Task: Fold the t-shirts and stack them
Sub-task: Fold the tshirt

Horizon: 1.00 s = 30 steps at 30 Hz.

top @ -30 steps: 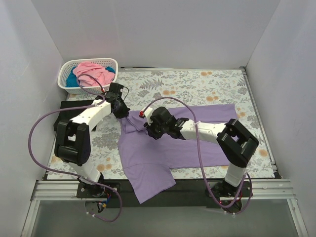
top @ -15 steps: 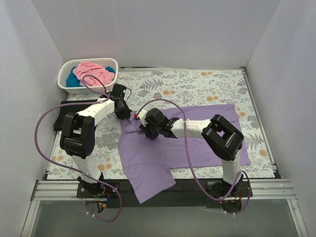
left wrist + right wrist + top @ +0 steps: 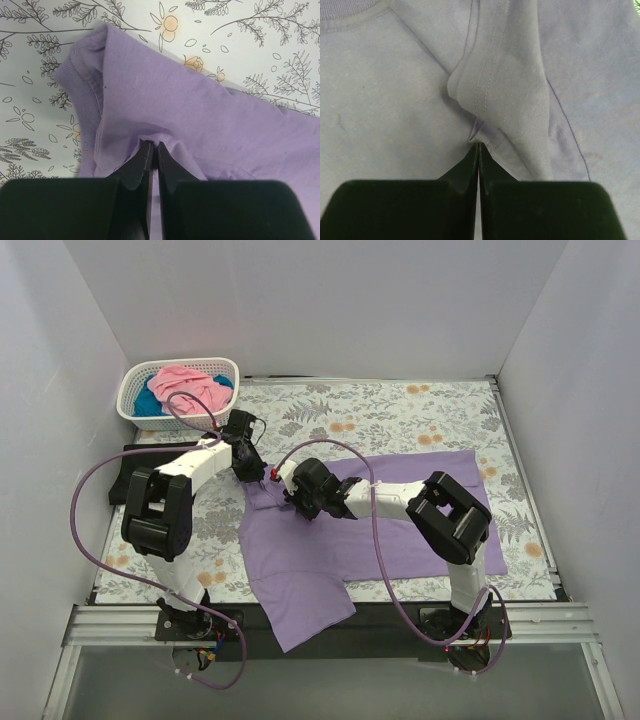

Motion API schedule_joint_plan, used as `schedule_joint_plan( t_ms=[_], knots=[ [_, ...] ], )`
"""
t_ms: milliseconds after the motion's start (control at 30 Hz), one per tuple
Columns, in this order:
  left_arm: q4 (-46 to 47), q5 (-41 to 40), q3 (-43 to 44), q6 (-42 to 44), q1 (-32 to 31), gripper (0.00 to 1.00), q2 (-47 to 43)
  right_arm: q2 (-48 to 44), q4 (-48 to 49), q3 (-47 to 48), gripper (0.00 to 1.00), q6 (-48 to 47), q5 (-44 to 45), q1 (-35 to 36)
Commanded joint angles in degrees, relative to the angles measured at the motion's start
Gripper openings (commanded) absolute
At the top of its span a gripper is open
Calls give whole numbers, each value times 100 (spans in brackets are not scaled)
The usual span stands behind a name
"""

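- Lavender t-shirt [image 3: 400, 530] lies spread in the middle of the top view, on the floral cloth [image 3: 400, 410] that covers the desk [image 3: 390, 618]. One part of it reaches over the dark near edge at the lower middle of the frame.
- The left fingers [image 3: 153, 149] are nearly closed and pinch a small raised fold of the purple fabric just beside the collar band, at the shirt's upper left corner.
- The right fingers [image 3: 479, 149] are pressed together on a stitched fold of the same shirt, a little to the right of the left ones in the top view. The two are near each other but apart.
- A white basket [image 3: 135, 405] stands in the upper left corner. A pink t-shirt [image 3: 190, 385] and a teal t-shirt [image 3: 147, 402] lie in it, the pink one on top.
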Motion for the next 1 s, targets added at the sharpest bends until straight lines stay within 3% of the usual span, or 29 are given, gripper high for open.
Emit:
schedule_joint_plan(
  t_ms=[0, 367, 433, 567, 967],
  knots=[
    [63, 4, -26, 42, 6, 0, -162, -131, 152, 141, 1, -81, 122, 32],
    [72, 12, -52, 42, 6, 0, -127, -377, 160, 158, 1, 95, -142, 41],
    [80, 30, -44, 42, 6, 0, -136, -351, 160, 167, 14, 113, -107, 41],
    [63, 30, -61, 42, 6, 0, -153, -210, 160, 255, 25, 139, -28, 41],
    [72, 65, -79, 34, 6, 0, -171, 256, 169, 449, 27, 174, 271, 76]
  ],
)
